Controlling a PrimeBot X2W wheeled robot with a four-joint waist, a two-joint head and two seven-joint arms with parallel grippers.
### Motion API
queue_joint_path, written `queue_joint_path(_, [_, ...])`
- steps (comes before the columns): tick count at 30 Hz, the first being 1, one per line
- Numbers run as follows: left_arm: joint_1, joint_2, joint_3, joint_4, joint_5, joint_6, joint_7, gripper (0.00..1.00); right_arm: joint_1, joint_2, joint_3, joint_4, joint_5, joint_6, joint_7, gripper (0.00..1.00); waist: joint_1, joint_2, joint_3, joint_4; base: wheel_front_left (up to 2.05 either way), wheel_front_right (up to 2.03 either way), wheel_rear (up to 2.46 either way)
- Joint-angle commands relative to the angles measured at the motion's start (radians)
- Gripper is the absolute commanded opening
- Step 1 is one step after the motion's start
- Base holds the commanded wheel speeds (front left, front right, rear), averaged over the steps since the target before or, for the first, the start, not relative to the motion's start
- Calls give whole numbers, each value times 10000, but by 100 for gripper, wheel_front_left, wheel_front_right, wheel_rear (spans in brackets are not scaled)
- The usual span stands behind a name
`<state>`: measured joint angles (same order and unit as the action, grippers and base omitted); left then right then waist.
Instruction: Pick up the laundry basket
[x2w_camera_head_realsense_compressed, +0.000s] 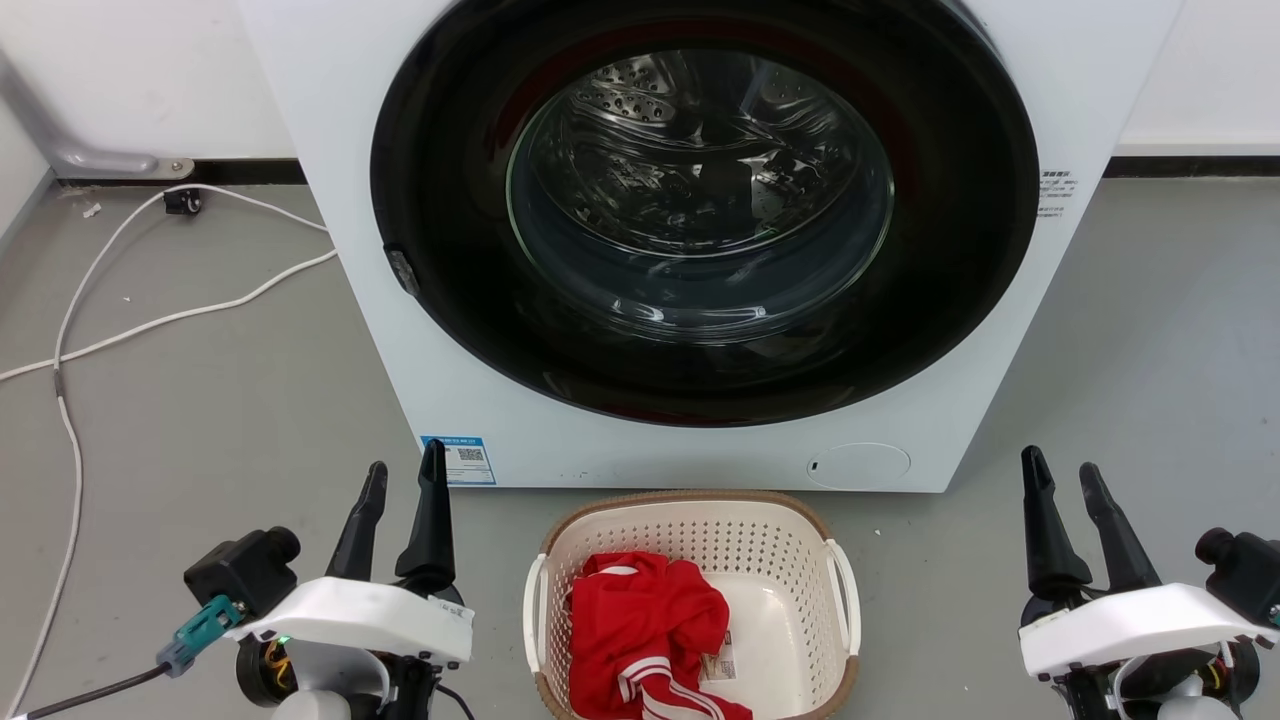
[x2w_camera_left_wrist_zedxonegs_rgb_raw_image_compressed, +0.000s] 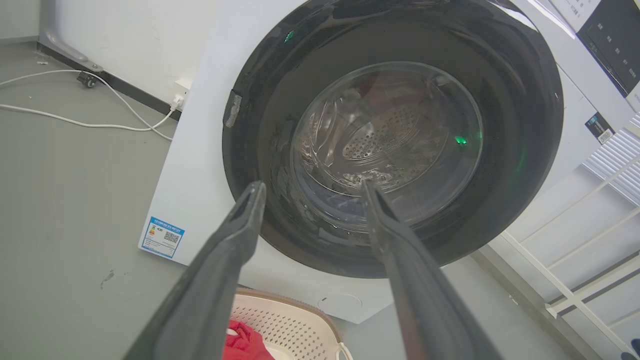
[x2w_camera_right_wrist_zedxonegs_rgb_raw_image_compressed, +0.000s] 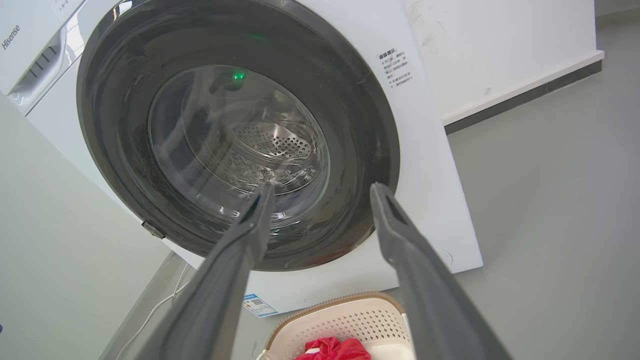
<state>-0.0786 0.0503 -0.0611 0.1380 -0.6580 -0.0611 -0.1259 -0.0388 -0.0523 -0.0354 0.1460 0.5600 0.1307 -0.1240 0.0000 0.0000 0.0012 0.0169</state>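
The cream-white perforated laundry basket (x2w_camera_head_realsense_compressed: 770, 560) with a brown rim sits on the floor at the foot of the washing machine, a red garment (x2w_camera_head_realsense_compressed: 640, 620) lying in it. Its white side handles face left (x2w_camera_head_realsense_compressed: 535, 610) and right (x2w_camera_head_realsense_compressed: 848, 600). My left gripper (x2w_camera_head_realsense_compressed: 405, 470) stands open to the basket's left, apart from it. My right gripper (x2w_camera_head_realsense_compressed: 1062, 468) stands open to its right, also apart. In the left wrist view the left gripper (x2w_camera_left_wrist_zedxonegs_rgb_raw_image_compressed: 312, 187) points at the machine door with the basket (x2w_camera_left_wrist_zedxonegs_rgb_raw_image_compressed: 280, 320) low between its fingers. The right gripper (x2w_camera_right_wrist_zedxonegs_rgb_raw_image_compressed: 322, 189) likewise has the basket (x2w_camera_right_wrist_zedxonegs_rgb_raw_image_compressed: 350, 317) below it.
A white front-loading washing machine (x2w_camera_head_realsense_compressed: 400, 300) with a shut dark round door (x2w_camera_head_realsense_compressed: 700, 200) stands directly behind the basket. White cables (x2w_camera_head_realsense_compressed: 160, 320) trail over the grey floor at the left. A white rack (x2w_camera_left_wrist_zedxonegs_rgb_raw_image_compressed: 575, 280) stands right of the machine. Open floor lies on both sides.
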Motion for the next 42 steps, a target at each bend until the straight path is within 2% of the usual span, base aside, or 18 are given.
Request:
queue_joint_path(1, [-199,22,-64,-146,361,38,-112,100,-15,-5,-6,-113,-407,-1,-117,100,0,0,-2,12,0,0,0])
queue_joint_path(24, [-212,13,-500,137,2689,228,-673,100,109,9,-36,34,-2801,0,-652,100,0,0,-39,77,0,0,0])
queue_joint_path(42, [-249,7,-748,270,4044,358,-1027,100,189,20,32,211,-4069,-1,-942,100,0,0,-80,170,0,0,0])
